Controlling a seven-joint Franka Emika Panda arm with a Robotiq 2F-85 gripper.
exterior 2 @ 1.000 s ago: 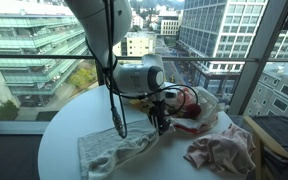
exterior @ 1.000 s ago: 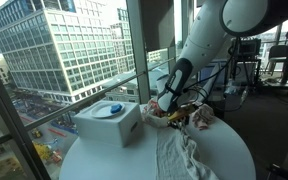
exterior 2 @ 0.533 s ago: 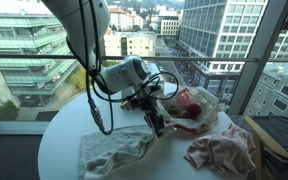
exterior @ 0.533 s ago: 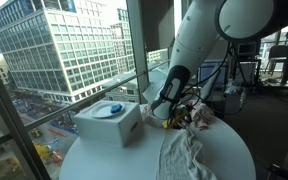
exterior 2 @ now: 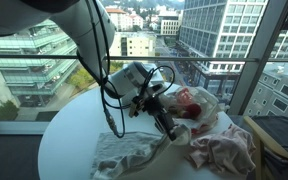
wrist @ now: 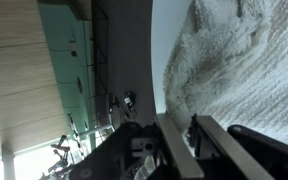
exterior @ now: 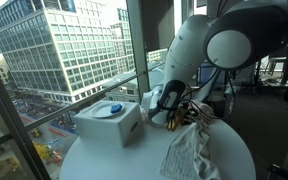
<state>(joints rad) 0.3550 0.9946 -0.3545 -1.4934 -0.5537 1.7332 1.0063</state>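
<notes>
being pinched at 1 edge by the almost fully closed claw (exterior 2: pixel 172 128), the grey towel (exterior 2: pixel 129 158) is draped below it onto the counter (exterior 2: pixel 64 130). its long axis is laid from the claw toward the near rim, away from the pink cloth (exterior 2: pixel 224 150).

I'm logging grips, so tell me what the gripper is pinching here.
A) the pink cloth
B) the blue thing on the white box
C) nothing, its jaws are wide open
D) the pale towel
D: the gripper is closed on an edge of the pale towel, which hangs from it down to the table, while the pink cloth lies out of the grip.
</notes>
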